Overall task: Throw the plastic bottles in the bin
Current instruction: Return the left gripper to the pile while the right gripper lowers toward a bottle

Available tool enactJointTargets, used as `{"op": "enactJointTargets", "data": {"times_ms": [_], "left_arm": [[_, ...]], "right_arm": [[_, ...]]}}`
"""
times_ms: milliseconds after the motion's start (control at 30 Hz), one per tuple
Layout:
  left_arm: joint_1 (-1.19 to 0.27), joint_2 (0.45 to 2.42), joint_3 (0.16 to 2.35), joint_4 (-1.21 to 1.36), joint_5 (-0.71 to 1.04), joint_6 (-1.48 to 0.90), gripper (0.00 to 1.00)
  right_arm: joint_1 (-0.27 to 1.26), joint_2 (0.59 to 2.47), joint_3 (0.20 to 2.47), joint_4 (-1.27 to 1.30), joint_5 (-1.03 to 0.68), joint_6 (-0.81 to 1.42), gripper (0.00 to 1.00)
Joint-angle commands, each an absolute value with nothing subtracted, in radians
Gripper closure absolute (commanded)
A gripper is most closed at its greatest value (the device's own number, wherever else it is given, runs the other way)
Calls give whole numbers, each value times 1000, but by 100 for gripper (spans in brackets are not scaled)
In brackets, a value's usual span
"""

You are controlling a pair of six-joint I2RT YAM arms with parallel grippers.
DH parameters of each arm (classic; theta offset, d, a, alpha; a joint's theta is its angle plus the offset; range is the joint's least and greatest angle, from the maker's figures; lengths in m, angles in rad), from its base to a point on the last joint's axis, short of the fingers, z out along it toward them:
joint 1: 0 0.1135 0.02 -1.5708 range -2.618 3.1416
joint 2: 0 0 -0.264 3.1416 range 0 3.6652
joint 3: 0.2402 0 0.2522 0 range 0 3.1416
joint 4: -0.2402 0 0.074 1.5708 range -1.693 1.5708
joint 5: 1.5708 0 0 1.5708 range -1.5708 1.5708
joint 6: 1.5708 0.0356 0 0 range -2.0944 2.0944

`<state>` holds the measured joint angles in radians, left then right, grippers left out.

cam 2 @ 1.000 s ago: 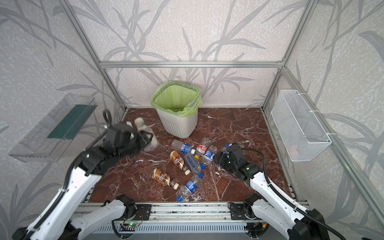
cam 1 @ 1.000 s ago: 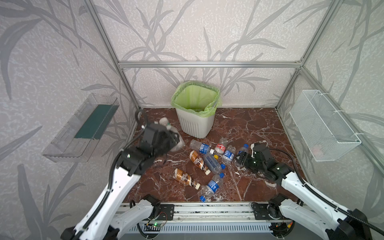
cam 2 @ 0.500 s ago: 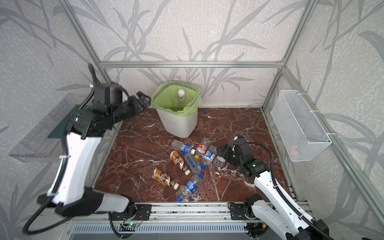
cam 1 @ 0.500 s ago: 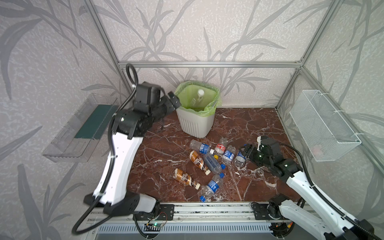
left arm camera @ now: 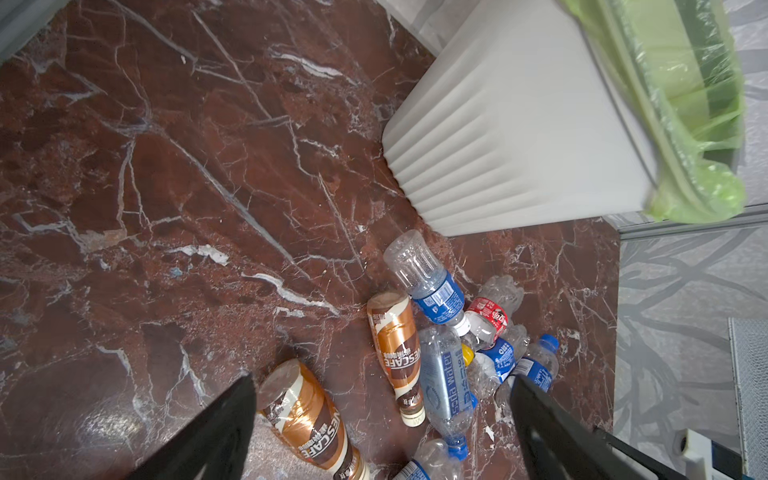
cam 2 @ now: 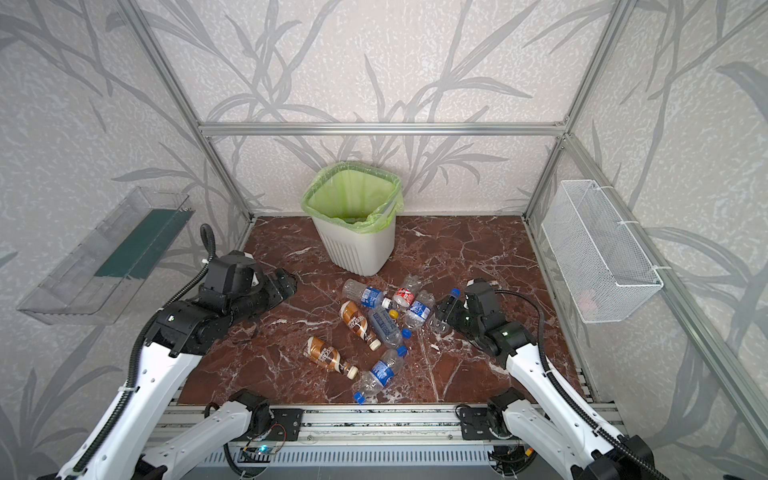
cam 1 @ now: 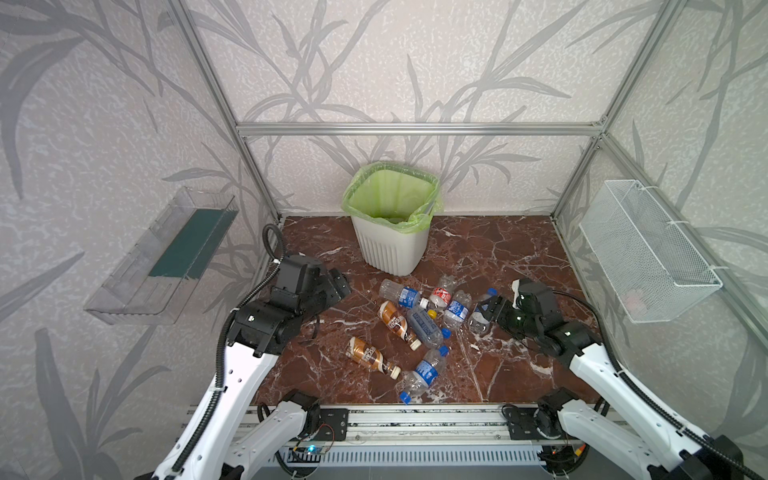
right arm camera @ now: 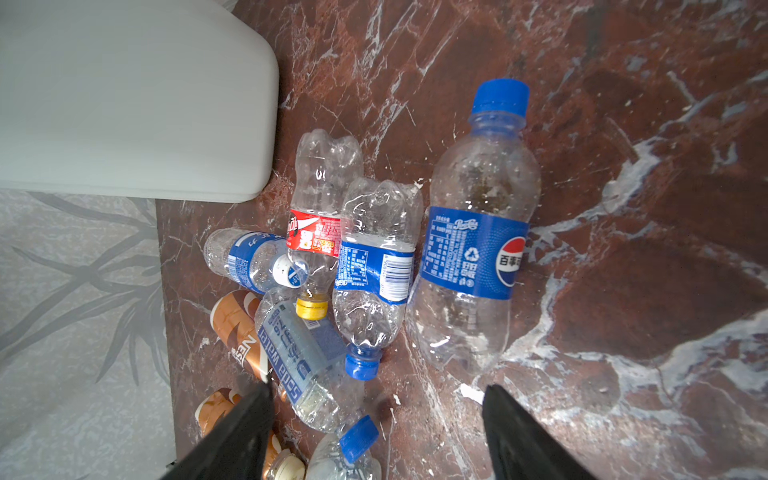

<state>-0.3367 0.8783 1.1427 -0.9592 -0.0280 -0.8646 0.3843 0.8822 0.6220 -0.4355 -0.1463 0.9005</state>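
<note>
Red-brown marble floor (cam 1: 478,257) carries the bin (cam 1: 390,249), white and ribbed with a green bag, standing at the back in both top views. The plastic bottles (cam 1: 419,320) lie on their sides in a loose heap just in front of the bin. My left gripper (cam 1: 341,286) hangs to the left of the bin and a little in front of it, clear of the heap, its jaws spread with nothing between them. My right gripper (cam 1: 494,309) sits in front of the bin to the right, low at the heap's edge, right by a Pepsi bottle (cam 1: 480,318). From up here I cannot tell whether it touches.

From my left wrist, the bin's ribbed wall (left arm camera: 519,137) fills the far side. My left gripper (left arm camera: 382,380) stands wide and empty. Two brown-gold bottles (left arm camera: 395,345) lie past the fingertips, one nearer the bin than the other.

From my right wrist, my right gripper (right arm camera: 378,388) is parted to a middling width and grips nothing. The Pepsi bottle (right arm camera: 473,249) lies ahead of the fingertips, blue cap pointing away. Beside it, toward the bin (right arm camera: 124,104), lie a crushed blue-labelled bottle (right arm camera: 374,266) and a red-labelled bottle (right arm camera: 316,232).
</note>
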Motion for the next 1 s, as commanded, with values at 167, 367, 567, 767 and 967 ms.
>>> {"op": "enactJointTargets", "data": {"times_ms": [167,367,567,767,967], "left_arm": [[-332,768,984,-859,46,-901,8],[-331,741,921,-823,71,-896,9],[-331,742,877,-806,79,-902,10],[-331,734,848,-802,76,-907,10],[-331,719,827,-806,64,-905,10]], "right_arm": [[351,877,636,-493,-122,837,21],[314,930,662,-498,-144,789,21],[278,1005,691,-487,-165,752,21],[258,1089,709,-449,-187,728,21],[249,1168,719,-411,-199,719,21]]}}
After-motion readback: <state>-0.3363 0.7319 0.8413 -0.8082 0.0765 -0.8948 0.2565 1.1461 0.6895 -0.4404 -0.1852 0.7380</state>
